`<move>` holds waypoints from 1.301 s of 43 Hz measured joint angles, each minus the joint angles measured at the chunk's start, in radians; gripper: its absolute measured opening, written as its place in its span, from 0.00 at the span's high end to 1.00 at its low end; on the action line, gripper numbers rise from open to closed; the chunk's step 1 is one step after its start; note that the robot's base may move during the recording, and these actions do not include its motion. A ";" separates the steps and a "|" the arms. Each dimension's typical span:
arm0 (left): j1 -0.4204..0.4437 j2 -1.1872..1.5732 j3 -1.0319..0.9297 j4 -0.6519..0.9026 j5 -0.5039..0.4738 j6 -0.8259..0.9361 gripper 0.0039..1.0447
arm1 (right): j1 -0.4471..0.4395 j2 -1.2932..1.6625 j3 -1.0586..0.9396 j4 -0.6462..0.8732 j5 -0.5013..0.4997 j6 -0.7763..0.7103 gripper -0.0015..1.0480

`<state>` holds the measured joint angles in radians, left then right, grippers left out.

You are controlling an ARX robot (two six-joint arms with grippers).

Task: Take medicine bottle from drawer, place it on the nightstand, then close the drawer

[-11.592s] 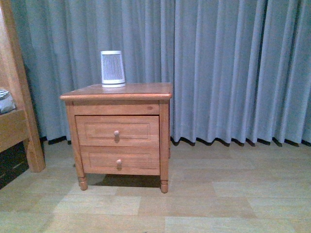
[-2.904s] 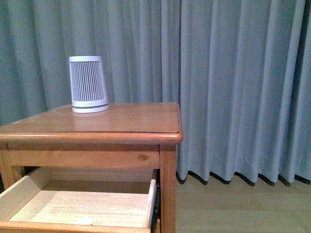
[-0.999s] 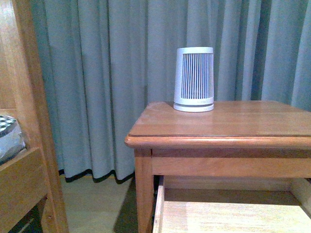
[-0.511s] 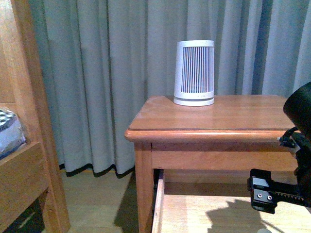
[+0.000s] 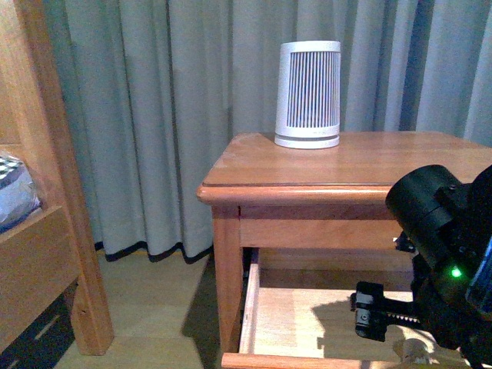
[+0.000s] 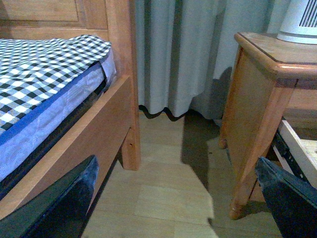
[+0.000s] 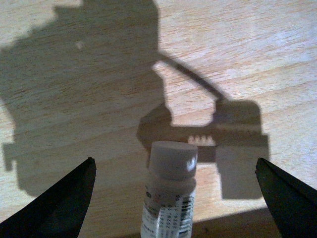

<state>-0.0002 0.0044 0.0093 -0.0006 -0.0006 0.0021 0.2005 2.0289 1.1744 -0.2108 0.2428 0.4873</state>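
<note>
The medicine bottle [image 7: 170,196], white with a rounded cap and a printed label, lies on the pale wood floor of the open upper drawer [image 5: 286,319]. My right gripper [image 7: 174,166] is open over it, one dark finger on each side and both apart from the bottle. In the front view my black right arm [image 5: 446,254] reaches down into the drawer under the nightstand's top [image 5: 361,165]. My left gripper [image 6: 176,171] is open and empty, held at about the height of the nightstand's top, facing the gap between the bed and the nightstand's side [image 6: 252,109].
A large white ribbed device [image 5: 308,96] stands at the back of the nightstand top. A wooden bed frame [image 5: 46,177] with a checked mattress [image 6: 44,74] stands to the left. Grey curtains [image 5: 154,115] hang behind. The drawer's side rail [image 6: 297,151] juts out.
My right arm has come further into the front view and lower into the drawer. The view has tilted down, so the drawer's front edge shows.
</note>
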 joint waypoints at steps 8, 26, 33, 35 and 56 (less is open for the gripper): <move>0.000 0.000 0.000 0.000 0.000 0.000 0.06 | 0.024 0.058 0.043 -0.013 0.008 0.010 0.07; 0.000 0.000 0.000 0.000 0.000 0.000 0.06 | 0.044 0.119 0.094 -0.041 0.015 0.022 0.35; 0.000 0.000 0.000 0.000 0.000 0.000 0.06 | 0.044 0.117 0.094 -0.050 0.025 0.028 0.56; 0.000 0.000 0.000 0.000 0.000 0.000 0.06 | 0.044 0.114 0.094 -0.053 0.031 0.029 0.61; 0.000 0.000 0.000 0.000 0.000 0.000 0.06 | 0.079 -0.195 -0.030 -0.037 0.148 0.061 0.71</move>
<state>-0.0002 0.0044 0.0093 -0.0006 -0.0006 0.0021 0.2798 1.8336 1.1446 -0.2481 0.3908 0.5488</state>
